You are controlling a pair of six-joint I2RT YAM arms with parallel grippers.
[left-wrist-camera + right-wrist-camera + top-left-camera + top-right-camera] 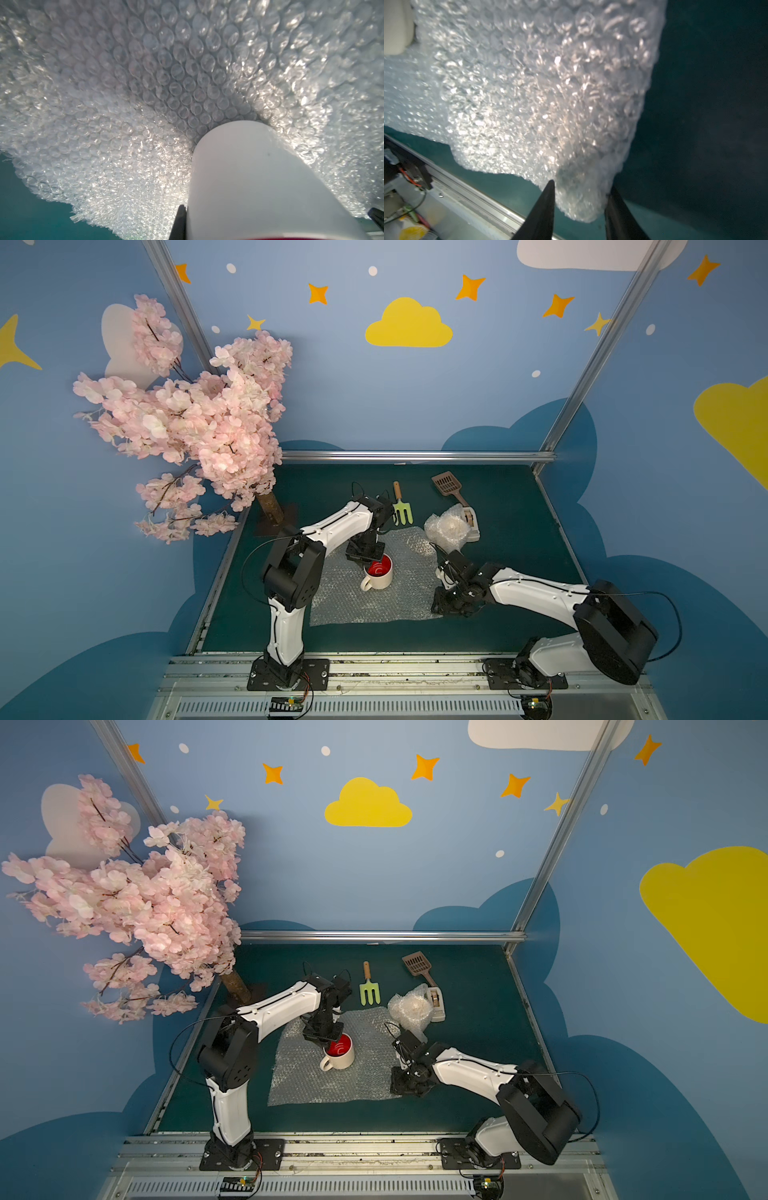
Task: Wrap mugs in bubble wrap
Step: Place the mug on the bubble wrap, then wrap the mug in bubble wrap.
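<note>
Folding a first flap over looks like the step in hand: the bubble wrap (353, 605) lies flat on the green surface (498, 506), and the red-lined mug (380, 581) stands upright on it, slightly towards the far side. The left gripper (368, 560) has its fingers closed on the mug's far left rim, steadying it. The right gripper (581, 187) sits at the sheet's near right corner, fingers partly open with plastic bunched between them; whether they pinch it I cannot tell. Next, that corner needs a firm pinch, then a lift over the mug, clear of the left gripper. Around: a blossom tree (199, 427) far left, well apart; a wrapped bundle (446, 531), probably the other mug, by the sheet's far right corner, close behind the right wrist; a tape dispenser (472, 526) touching it; a brown scoop (446, 483) and green hand fork (401, 510) farther back.
</note>
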